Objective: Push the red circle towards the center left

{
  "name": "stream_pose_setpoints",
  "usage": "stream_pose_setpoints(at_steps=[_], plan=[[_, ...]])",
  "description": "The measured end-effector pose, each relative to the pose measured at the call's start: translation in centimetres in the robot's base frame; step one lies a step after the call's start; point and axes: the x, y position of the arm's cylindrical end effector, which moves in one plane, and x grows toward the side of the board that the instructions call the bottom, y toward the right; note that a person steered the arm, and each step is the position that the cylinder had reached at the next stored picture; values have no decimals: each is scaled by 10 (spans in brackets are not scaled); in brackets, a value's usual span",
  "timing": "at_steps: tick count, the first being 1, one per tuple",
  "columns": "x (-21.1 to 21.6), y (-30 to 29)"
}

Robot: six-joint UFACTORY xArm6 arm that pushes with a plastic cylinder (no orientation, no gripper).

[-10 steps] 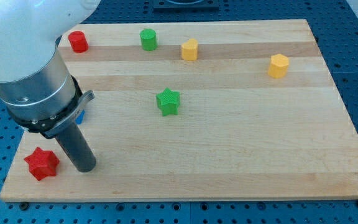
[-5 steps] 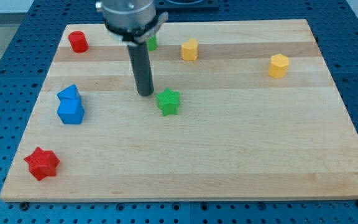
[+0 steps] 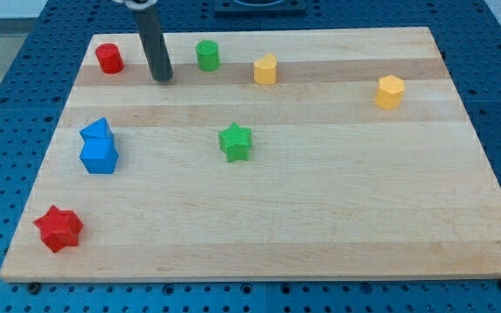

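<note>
The red circle is a short red cylinder near the board's top left corner. My tip rests on the board to the right of it and slightly lower, about a block's width away, not touching. The dark rod rises from the tip toward the view's top. A green circle stands to the right of the rod.
Two blue blocks sit touching at the centre left. A red star lies at the bottom left. A green star is near the middle. Yellow blocks stand at the top centre and top right. The wooden board's edges border blue pegboard.
My tip moved from the bottom left by the red star, up past the green star, to the top left beside the red circle. No block has moved.
</note>
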Motion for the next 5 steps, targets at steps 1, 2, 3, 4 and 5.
stream_pose_setpoints(at_steps=[1, 2, 3, 4, 5], plan=[[-59, -3], [-84, -18], [-85, -84], [-85, -144], [-84, -144]])
